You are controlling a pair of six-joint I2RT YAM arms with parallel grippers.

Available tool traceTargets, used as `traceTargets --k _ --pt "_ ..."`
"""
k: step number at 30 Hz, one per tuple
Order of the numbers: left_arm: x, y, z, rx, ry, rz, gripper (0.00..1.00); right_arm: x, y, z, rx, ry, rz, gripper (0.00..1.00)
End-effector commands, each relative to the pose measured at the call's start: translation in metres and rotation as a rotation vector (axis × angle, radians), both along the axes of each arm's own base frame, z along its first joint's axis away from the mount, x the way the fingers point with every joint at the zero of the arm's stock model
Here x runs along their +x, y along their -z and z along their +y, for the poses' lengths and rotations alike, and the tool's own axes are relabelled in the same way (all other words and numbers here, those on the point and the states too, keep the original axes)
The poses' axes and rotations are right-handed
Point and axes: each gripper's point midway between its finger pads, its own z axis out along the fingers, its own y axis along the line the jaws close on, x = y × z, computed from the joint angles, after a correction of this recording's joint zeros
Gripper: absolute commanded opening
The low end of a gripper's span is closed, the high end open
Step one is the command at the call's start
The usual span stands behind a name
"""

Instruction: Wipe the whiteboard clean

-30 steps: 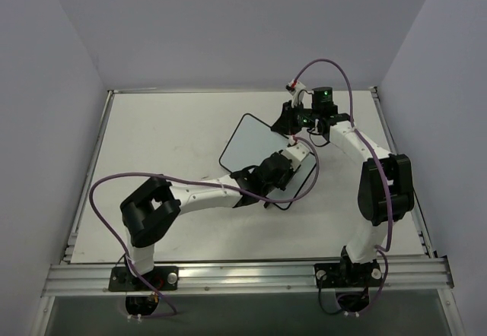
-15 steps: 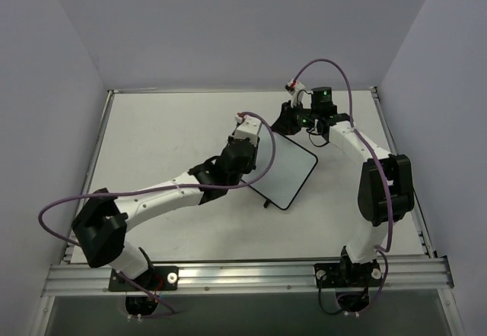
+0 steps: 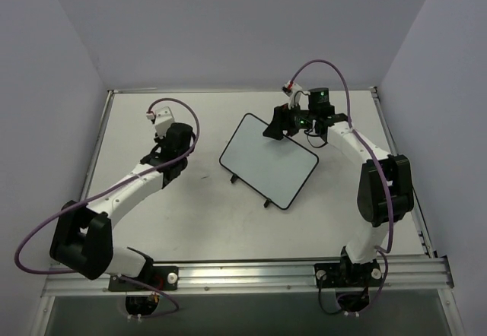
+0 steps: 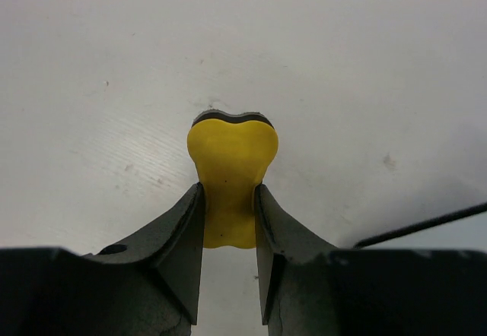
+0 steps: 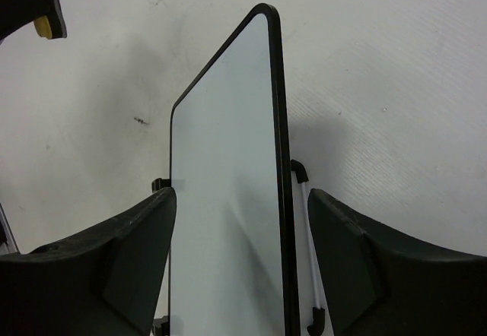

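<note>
Far left on the counter (image 3: 221, 229), left jaws now grip the eraser (image 4: 232, 157); half a second ago they were over the board (image 3: 268, 161). Board face shows no marks, so wiping looks done. Board sits mid-counter, well apart from left jaws. Right jaws gape wide, straddling its far edge.

Yellow eraser (image 4: 230, 180), dark felt edge, over scuffed white table (image 3: 152, 222); pale walls (image 3: 228, 32) around.

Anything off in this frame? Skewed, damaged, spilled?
Nothing damaged or spilled. The whiteboard lies diagonal to the edges of the table, its face blank. The yellow eraser looks squeezed narrow in the left gripper.
</note>
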Motion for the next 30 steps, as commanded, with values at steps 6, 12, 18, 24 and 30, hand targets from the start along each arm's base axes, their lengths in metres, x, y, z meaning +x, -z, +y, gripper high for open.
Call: traceTargets --k 6,12,18,24,30 --pt "0.043 0.019 0.053 -0.108 -0.175 0.059 0.2 0.002 -0.04 0.001 0.016 0.011 -0.084 0.7" --pt "0.08 0.027 0.084 -0.131 -0.238 0.11 0.28 0.001 -0.043 0.0 0.021 0.02 -0.088 0.73" --pt "0.082 0.059 0.109 -0.145 -0.323 0.202 0.32 0.0 -0.045 -0.003 0.008 0.035 -0.095 0.74" --pt "0.061 0.066 0.136 -0.186 -0.432 0.225 0.35 -0.001 -0.05 -0.004 0.008 0.038 -0.11 0.75" --pt "0.047 0.062 0.15 -0.195 -0.465 0.211 0.7 0.001 -0.052 -0.005 0.006 0.048 -0.11 0.76"
